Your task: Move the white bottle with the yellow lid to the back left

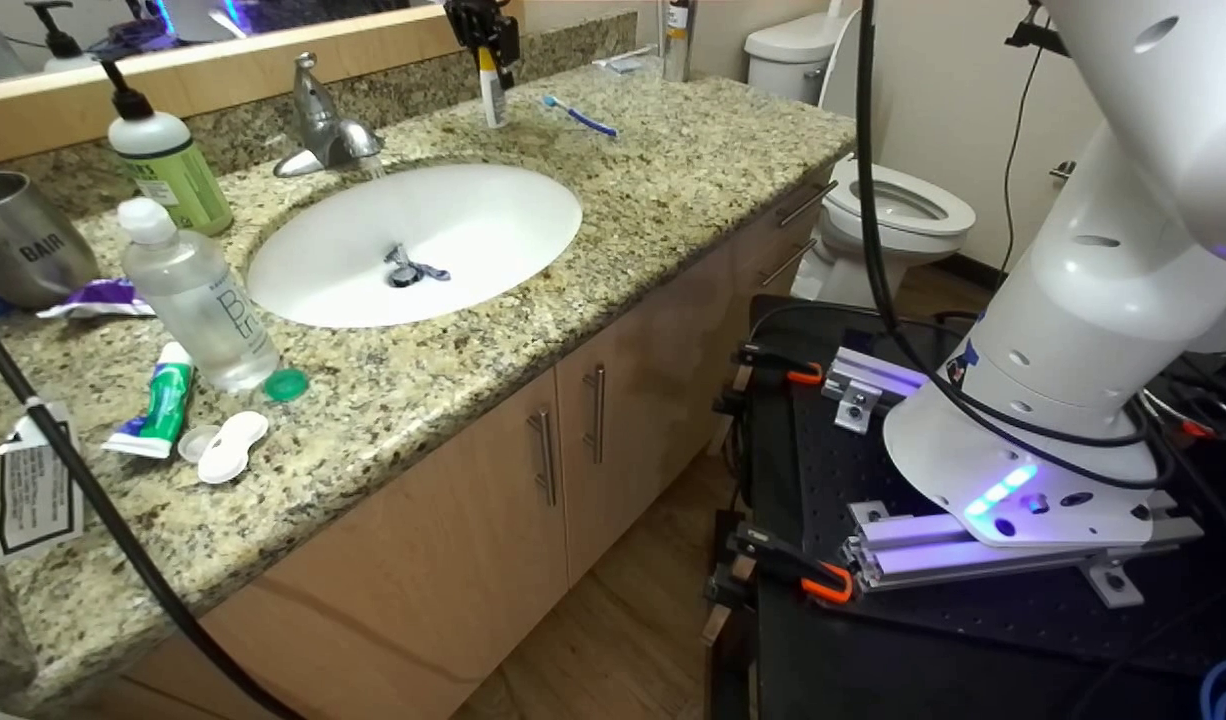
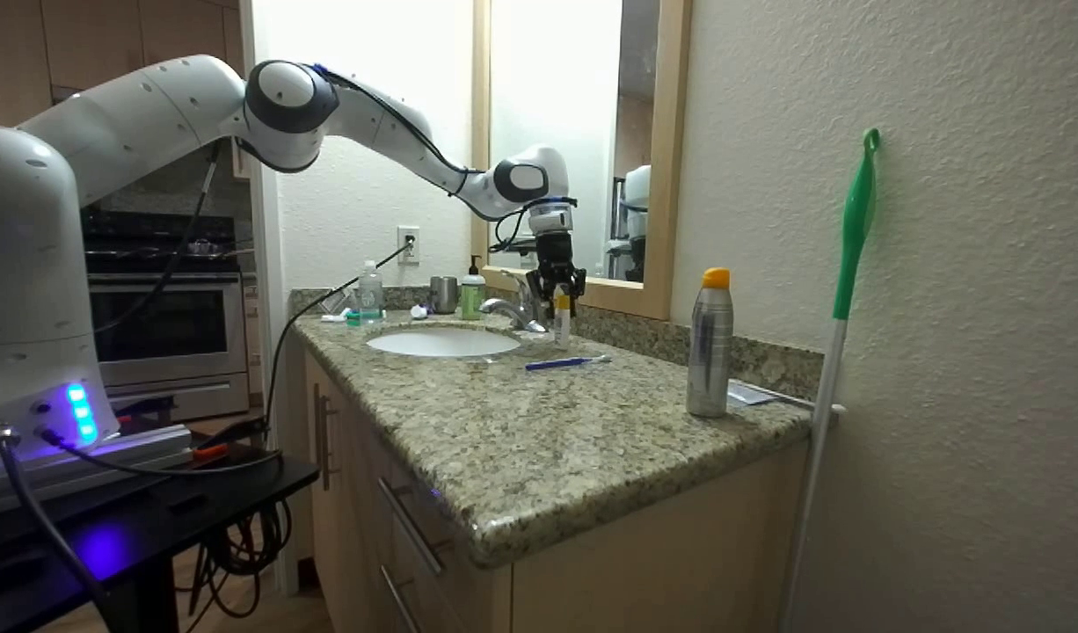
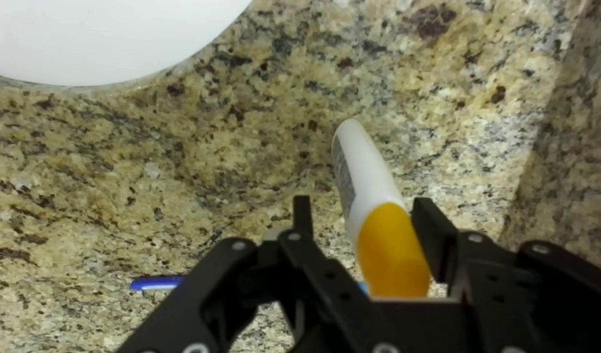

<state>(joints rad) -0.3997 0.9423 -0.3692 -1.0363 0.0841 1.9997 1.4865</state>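
The white bottle with the yellow lid stands upright on the granite counter and shows in both exterior views [image 1: 493,103] [image 2: 562,330]. In the wrist view the bottle [image 3: 371,171] points its yellow lid toward the gripper's base. My gripper [image 3: 363,211] is open, with the lid between its fingers. The right finger in the wrist view is very near or touching the lid. A clear gap shows between the lid and the left finger. In both exterior views the gripper [image 1: 490,58] [image 2: 561,303] points down from above, its fingers around the lid.
The sink [image 1: 533,215] and faucet [image 1: 323,130] are beside the bottle. A blue toothbrush [image 2: 561,362] lies close by. The mirror frame [image 2: 622,293] and backsplash are behind. A silver spray can [image 2: 711,352], green soap bottle [image 1: 178,175] and clear bottle [image 1: 198,310] stand on the counter.
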